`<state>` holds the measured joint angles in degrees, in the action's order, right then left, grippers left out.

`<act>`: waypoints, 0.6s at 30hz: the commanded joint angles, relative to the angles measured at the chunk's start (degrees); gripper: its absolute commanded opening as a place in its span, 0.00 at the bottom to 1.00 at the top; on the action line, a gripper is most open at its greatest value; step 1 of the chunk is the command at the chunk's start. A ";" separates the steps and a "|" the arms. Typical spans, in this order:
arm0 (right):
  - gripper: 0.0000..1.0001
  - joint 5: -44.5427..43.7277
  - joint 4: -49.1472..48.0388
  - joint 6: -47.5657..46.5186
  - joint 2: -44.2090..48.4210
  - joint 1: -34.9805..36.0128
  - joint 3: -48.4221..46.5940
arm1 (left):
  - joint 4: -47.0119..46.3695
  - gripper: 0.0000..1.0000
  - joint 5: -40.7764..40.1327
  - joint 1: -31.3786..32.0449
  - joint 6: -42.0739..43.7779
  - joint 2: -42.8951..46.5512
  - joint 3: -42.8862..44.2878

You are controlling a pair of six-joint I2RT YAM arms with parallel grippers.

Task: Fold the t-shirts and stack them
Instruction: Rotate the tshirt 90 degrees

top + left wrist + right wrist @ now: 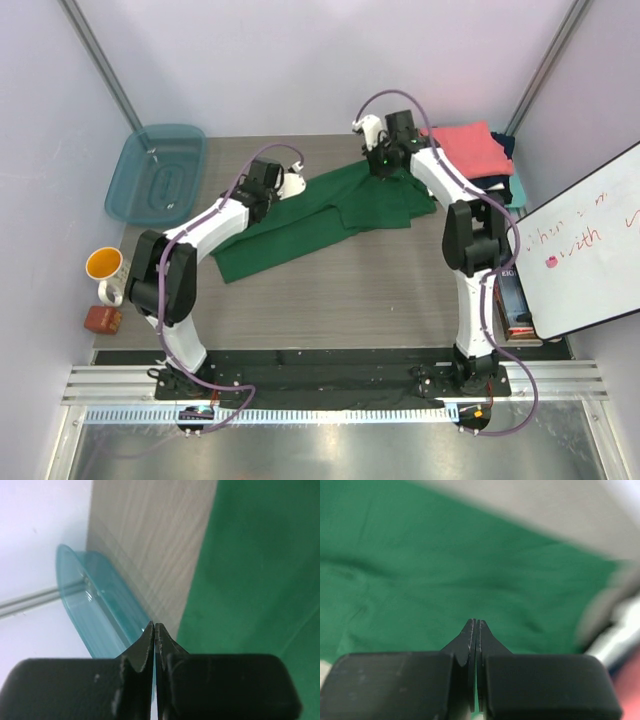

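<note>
Shirt, dark green (300, 235), lies rumpled between both arms.
Left gripper (155, 632), jaws together, sits beside its edge; right gripper (475, 627), jaws together, is over the cloth.

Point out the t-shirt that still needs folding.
The dark green t-shirt, lying spread out and rumpled across the middle of the table. The others, with the coral-pink t-shirt on top, are folded and piled at the far right.

Whiteboard (585, 250) cut off, folded stack (472, 148) part-hidden
</note>
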<state>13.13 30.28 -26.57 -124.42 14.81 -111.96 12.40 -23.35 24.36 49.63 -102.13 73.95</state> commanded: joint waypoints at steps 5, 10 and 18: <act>0.01 5.24 9.88 -1.03 -8.55 1.89 -6.95 | 4.38 0.00 0.50 -1.24 -0.58 4.13 0.05; 0.01 5.77 13.22 -2.61 -8.12 2.42 -6.96 | 11.05 0.00 5.15 -1.95 -0.06 4.30 1.28; 0.01 4.89 13.49 -4.19 -4.61 2.42 -4.67 | 5.21 0.00 6.32 -4.58 4.86 0.28 -7.76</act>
<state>17.72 42.89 -29.67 -135.37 16.88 -115.83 21.37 -16.84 21.32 51.92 -100.36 69.67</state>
